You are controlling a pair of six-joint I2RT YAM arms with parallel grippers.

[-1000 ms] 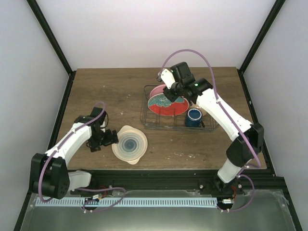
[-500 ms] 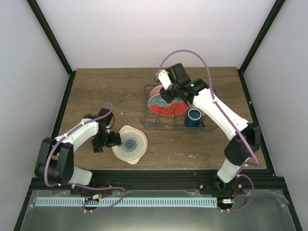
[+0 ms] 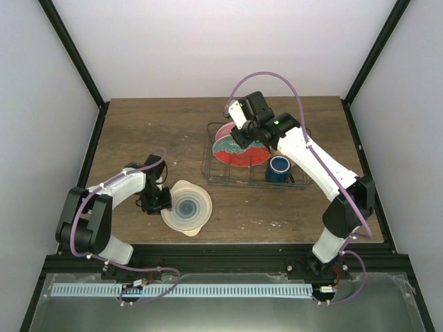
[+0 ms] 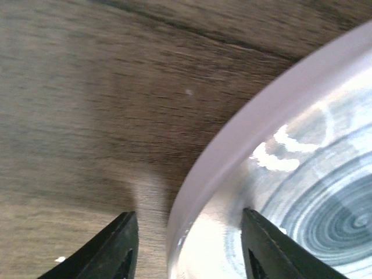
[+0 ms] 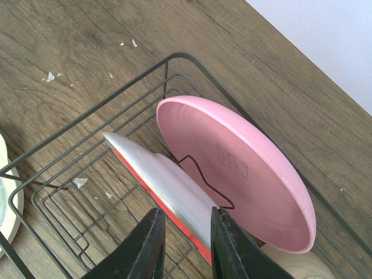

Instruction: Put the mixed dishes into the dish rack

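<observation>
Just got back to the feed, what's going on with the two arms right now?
The right gripper has its jaws closed on the rim of the red flowered plate, which stands on edge in the dish rack beside the pink plate. The dark blue mug also sits in the rack. The left gripper has its jaws straddling the rim of the pale blue-ringed plate, which lies flat on the table, not yet clamped.

My left arm (image 3: 116, 188) bends low beside its base, left gripper (image 4: 187, 232) with jaws partly spread. My right arm (image 3: 320, 164) stretches forward, wrist tipped down, right gripper (image 5: 185, 232) nipped, it seems, on the red plate (image 5: 152, 165).
</observation>
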